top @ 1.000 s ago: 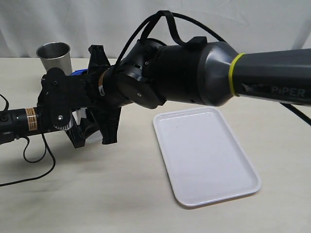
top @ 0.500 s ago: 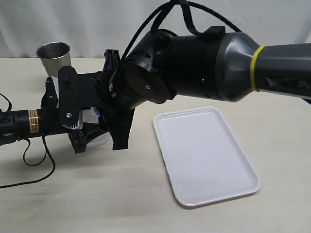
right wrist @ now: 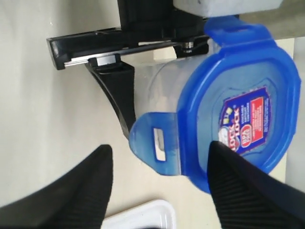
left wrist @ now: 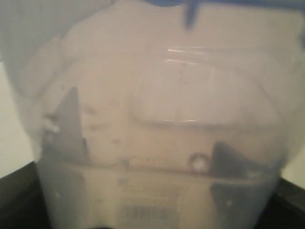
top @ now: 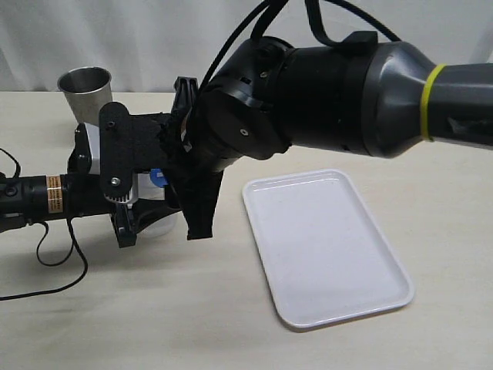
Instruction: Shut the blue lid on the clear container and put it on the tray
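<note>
Two tools crowd the clear container: the left tool seems clamped round its body, though that close view is hazy. On its mouth sits the blue lid, between the fingers of the right tool, part open. Off to the right on the table, the tray lies apart.

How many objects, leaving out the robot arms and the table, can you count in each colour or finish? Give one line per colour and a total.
Blue: 1, the blue lid
Clear: 1, the clear container
White: 1, the tray
Grey metal: 1, the steel cup
Total: 4
</note>
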Motion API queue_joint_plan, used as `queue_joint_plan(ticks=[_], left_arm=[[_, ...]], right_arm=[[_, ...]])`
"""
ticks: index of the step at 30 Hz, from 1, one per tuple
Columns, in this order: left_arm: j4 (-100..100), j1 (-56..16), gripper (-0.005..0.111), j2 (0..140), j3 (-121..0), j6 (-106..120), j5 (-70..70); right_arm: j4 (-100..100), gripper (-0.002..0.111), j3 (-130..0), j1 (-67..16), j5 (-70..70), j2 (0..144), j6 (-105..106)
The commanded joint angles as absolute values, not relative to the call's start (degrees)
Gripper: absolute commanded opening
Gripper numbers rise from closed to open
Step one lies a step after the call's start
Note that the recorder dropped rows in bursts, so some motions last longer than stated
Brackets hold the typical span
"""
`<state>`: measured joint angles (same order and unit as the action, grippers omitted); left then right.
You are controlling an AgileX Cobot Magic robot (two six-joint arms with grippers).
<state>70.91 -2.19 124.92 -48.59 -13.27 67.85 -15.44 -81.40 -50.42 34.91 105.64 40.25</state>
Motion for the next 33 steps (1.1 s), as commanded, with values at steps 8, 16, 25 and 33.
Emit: queue_joint_plan(ticks=[8, 16, 25, 33], left_arm=[[70.89, -2.71, 0.0, 124.14, -48.77, -13.55, 69.96], [70.97, -2.71, 0.0, 124.14, -48.77, -13.55, 69.96], [70.96, -2.71, 0.0, 124.14, -48.77, -13.55, 69.96], [71.24, -2.71, 0.0, 124.14, -48.77, -13.55, 69.96]], right_arm=[[-4.73, 0.055, -81.29, -50.1, 35.95, 105.43, 50.06], [-6.16, 0.051, -82.01, -49.99, 37.04, 105.43, 49.66], [-5.03, 0.051, -85.25, -49.99, 42.72, 105.43, 48.84], [-1.75, 0.051, -85.25, -49.86, 44.88, 106.08, 49.92]])
